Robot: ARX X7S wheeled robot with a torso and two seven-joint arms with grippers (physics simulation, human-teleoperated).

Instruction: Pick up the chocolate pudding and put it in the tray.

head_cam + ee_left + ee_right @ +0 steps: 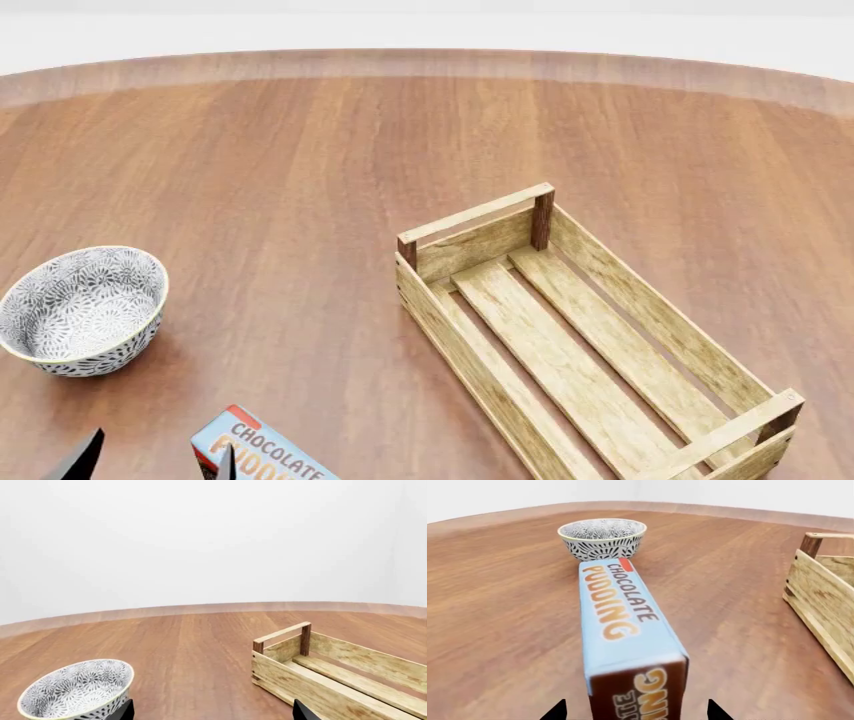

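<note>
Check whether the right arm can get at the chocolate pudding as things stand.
Probably yes: the chocolate pudding lies flat on the table, directly ahead between the right gripper's open fingers, with bowl and tray clear.

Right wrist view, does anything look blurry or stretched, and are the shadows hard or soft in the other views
Right wrist view: the chocolate pudding looms stretched, its near brown end blurred. Head view: only soft, faint shadows under the bowl and tray. Left wrist view: even light, no glare.
</note>
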